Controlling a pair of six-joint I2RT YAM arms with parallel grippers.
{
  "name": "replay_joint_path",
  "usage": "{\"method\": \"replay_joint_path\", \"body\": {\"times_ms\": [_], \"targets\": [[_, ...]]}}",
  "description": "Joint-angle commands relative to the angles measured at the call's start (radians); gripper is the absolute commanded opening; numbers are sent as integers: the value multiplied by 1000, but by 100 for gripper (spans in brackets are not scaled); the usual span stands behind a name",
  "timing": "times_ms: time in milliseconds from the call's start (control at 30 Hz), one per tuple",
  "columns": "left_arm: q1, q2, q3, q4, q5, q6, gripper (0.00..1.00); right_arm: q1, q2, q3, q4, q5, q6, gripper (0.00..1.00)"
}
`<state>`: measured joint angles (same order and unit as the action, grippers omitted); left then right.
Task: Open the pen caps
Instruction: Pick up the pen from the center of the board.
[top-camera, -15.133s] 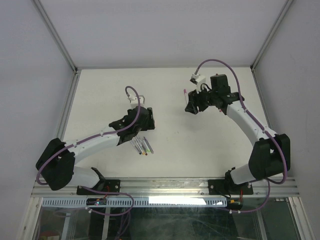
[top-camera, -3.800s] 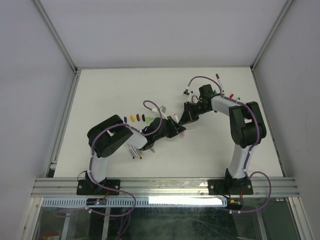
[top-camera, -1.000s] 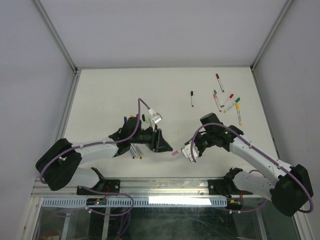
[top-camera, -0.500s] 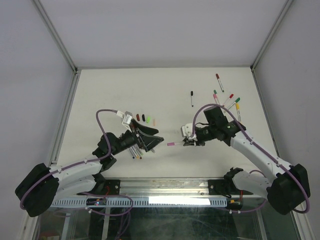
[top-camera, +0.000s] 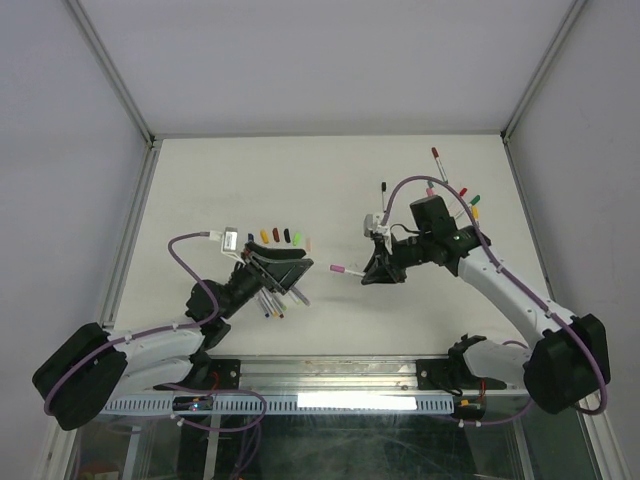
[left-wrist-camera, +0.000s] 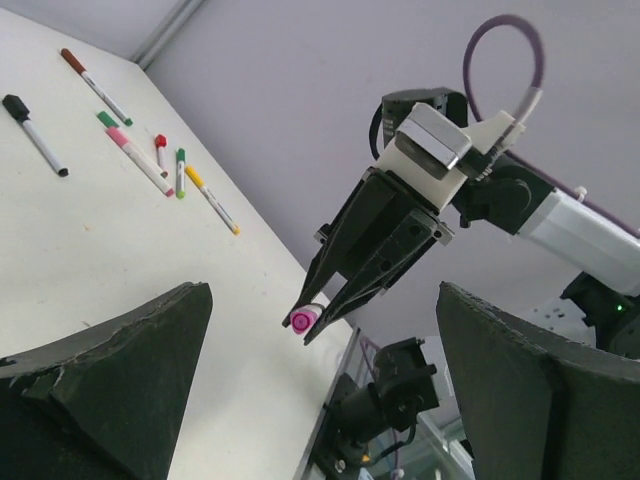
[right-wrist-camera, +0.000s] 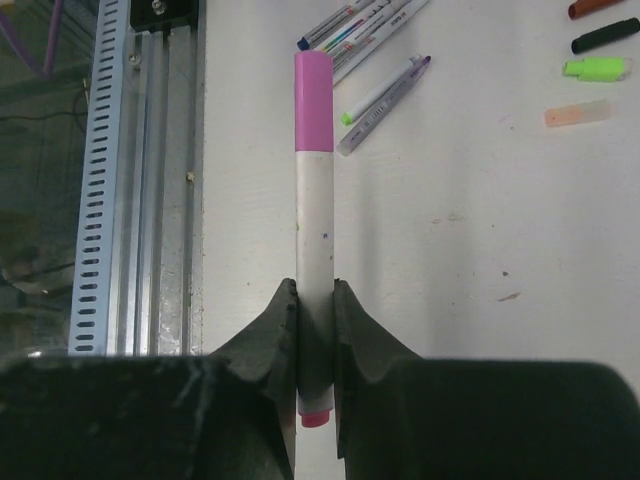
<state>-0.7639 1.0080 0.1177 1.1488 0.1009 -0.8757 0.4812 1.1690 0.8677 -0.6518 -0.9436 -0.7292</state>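
The right jaws pinch the white barrel of a marker (right-wrist-camera: 312, 240). Its pink cap (right-wrist-camera: 312, 100) is on and points at the left arm. The left jaws are spread wide and empty, facing that cap across a gap. Half a second ago the marker sat nearer the front edge of the bench (top-camera: 200, 180) in the top view. It has shifted away, the left arm has drawn back, and the two remain apart, so this cap is not yet pulled. A row of removed caps (top-camera: 287, 236) lies beyond the left jaws, and capped markers (top-camera: 455, 195) wait at the far right.
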Motion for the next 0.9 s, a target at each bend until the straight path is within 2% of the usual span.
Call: {"method": "replay_joint_path", "body": {"times_ms": [0,167,333,867], "targets": [[12,5,-20,172,-127,-71,99,-73,24,32,64,-126,148,0],[4,79,4,220,-150,-101,97,-117,46,3,161,-142,269,0],[-38,127,47,198,-223,-85,95,-133,50,-22,251,-131,376,0],[-130,248,101,203,-402,-48,95,-135,83,-47,327,-115,488,0]]}}
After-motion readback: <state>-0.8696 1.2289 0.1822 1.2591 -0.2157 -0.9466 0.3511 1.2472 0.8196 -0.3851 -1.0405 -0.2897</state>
